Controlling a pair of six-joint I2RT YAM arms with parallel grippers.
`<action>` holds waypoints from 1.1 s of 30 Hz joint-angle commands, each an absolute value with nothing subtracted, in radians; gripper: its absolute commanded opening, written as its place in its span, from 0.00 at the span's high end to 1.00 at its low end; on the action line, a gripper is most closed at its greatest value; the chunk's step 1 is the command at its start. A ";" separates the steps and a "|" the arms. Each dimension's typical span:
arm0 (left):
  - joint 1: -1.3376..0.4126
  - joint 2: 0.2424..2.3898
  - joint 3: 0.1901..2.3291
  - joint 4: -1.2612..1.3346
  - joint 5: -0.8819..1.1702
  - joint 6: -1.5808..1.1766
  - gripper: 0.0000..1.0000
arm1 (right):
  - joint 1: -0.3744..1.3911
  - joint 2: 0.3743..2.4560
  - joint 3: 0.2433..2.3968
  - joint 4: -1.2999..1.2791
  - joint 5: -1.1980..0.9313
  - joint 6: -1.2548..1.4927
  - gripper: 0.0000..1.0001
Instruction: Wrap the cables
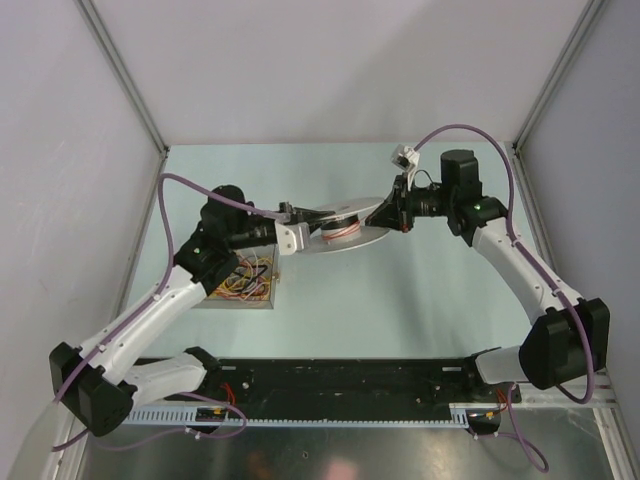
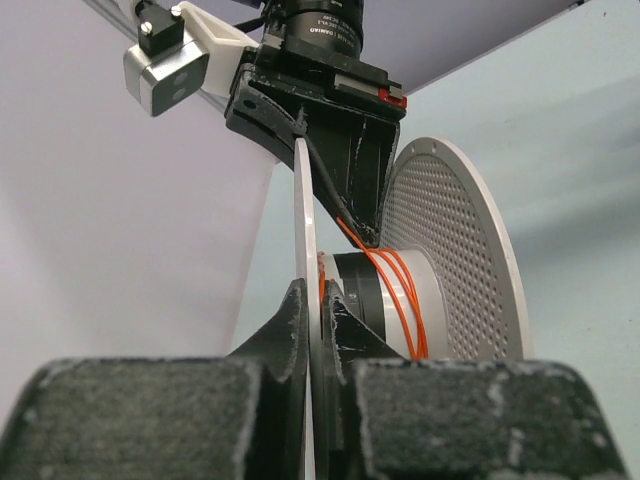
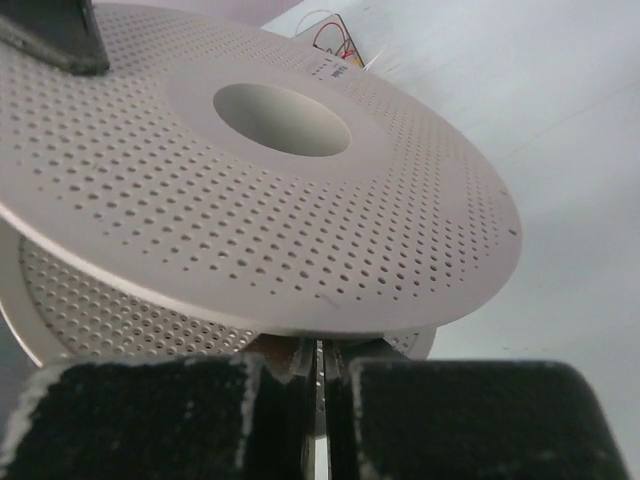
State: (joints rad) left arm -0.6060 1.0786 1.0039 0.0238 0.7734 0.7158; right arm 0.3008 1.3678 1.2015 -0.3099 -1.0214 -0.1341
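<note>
Orange cable [image 2: 400, 285] lies in a few turns around the hub of the white perforated spool [image 1: 345, 228], which hangs above the table [image 1: 400, 300] between both arms. The left tool [image 2: 310, 330] is pinching the thin rim of one disc. The right tool [image 1: 397, 213] is pressed together at the opposite side; I cannot tell on what. More cables [image 1: 243, 282] lie in a box [image 1: 240, 303].
</note>
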 commanded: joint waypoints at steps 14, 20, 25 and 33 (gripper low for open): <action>-0.684 1.016 0.982 0.078 0.808 0.918 1.00 | 0.204 1.378 1.082 -0.045 -0.956 0.308 1.00; -0.684 1.017 0.983 0.078 0.803 0.896 1.00 | 0.197 1.364 1.071 -0.095 -1.014 0.233 1.00; -0.682 1.011 0.974 0.078 0.800 0.901 1.00 | 0.194 1.327 1.070 -0.177 -1.033 0.094 1.00; -0.683 1.019 0.974 0.078 0.812 0.925 1.00 | 0.200 1.321 1.070 -0.192 -1.040 0.068 1.00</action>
State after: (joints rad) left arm -0.6735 1.0779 0.9607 0.0269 0.7372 0.9001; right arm 0.2401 1.3346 1.0714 -0.1928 -1.1156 0.1188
